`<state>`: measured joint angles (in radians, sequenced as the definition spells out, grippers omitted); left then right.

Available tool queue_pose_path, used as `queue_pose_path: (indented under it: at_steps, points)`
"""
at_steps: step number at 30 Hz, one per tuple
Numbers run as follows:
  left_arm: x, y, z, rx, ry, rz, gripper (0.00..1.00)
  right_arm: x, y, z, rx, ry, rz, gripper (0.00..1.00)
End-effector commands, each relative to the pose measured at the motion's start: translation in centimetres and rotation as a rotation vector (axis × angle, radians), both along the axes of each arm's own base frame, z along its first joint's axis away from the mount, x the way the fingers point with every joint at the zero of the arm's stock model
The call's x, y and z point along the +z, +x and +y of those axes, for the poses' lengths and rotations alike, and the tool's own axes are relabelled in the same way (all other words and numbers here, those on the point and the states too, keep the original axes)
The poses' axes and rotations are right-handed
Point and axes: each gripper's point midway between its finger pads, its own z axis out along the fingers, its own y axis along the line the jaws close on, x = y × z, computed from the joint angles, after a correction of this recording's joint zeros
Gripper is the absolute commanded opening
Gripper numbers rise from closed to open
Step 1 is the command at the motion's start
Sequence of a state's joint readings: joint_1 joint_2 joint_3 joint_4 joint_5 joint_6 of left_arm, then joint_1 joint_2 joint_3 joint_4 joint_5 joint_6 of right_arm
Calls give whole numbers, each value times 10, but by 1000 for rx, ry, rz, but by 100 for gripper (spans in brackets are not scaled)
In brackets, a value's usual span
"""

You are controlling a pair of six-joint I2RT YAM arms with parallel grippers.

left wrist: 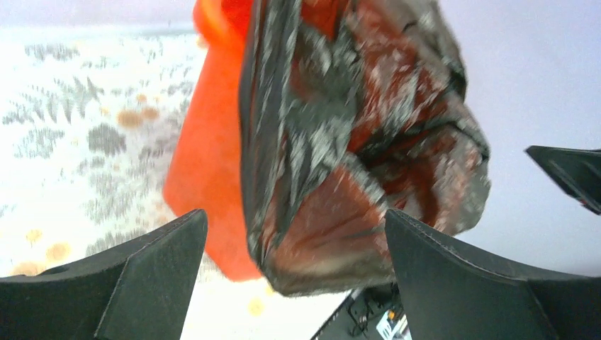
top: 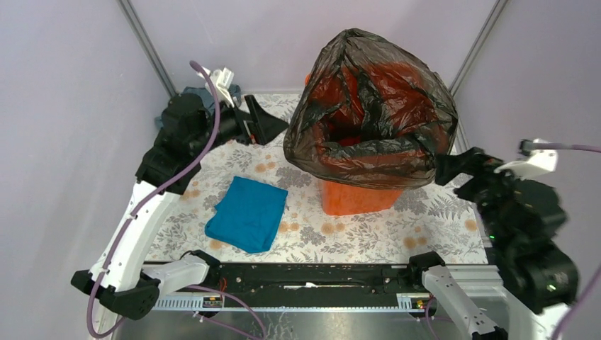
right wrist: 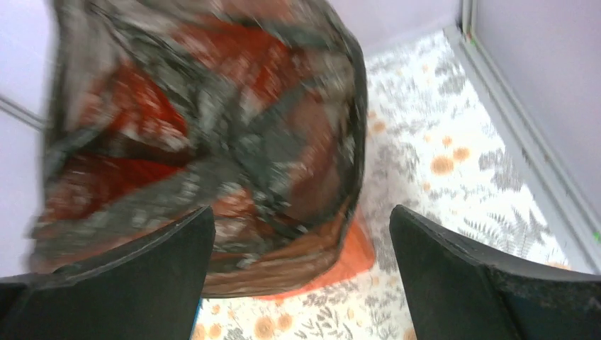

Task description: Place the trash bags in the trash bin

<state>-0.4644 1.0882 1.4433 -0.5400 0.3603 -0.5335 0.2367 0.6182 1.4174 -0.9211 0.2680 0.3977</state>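
Observation:
The orange trash bin (top: 358, 198) stands at the back middle of the table. A black trash bag (top: 372, 113) lines it, its mouth folded down over the rim and hanging outside. The bin (left wrist: 205, 170) and bag (left wrist: 354, 142) fill the left wrist view; they also show in the right wrist view, bag (right wrist: 212, 127) over bin (right wrist: 354, 258). My left gripper (top: 266, 124) is open and empty, just left of the bag. My right gripper (top: 453, 166) is open and empty, close to the bag's right side.
A folded blue cloth (top: 248, 212) lies on the flowered tablecloth (top: 439, 227) left of the bin. Grey walls and frame posts close in the table on three sides. The black rail (top: 312, 276) runs along the near edge.

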Motion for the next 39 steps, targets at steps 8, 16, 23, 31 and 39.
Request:
queue_pose_path:
  at_steps: [8, 16, 23, 31, 39]
  points:
    - [71, 48, -40, -205, -189, -98, 99, 86, 102, 32, 176, -298, -89, 100]
    - [66, 93, -51, -206, -185, -135, 98, 111, 197, 56, 273, -466, -114, 100]
    - [62, 119, -58, -186, -212, -161, 96, 103, 236, 61, 459, -424, -137, 100]
    - [59, 138, -71, -221, -262, -149, 78, 86, 252, 72, 574, -299, -165, 90]
    - [52, 157, -78, -215, -280, -130, 63, 89, 273, 54, 513, -206, -218, 60]
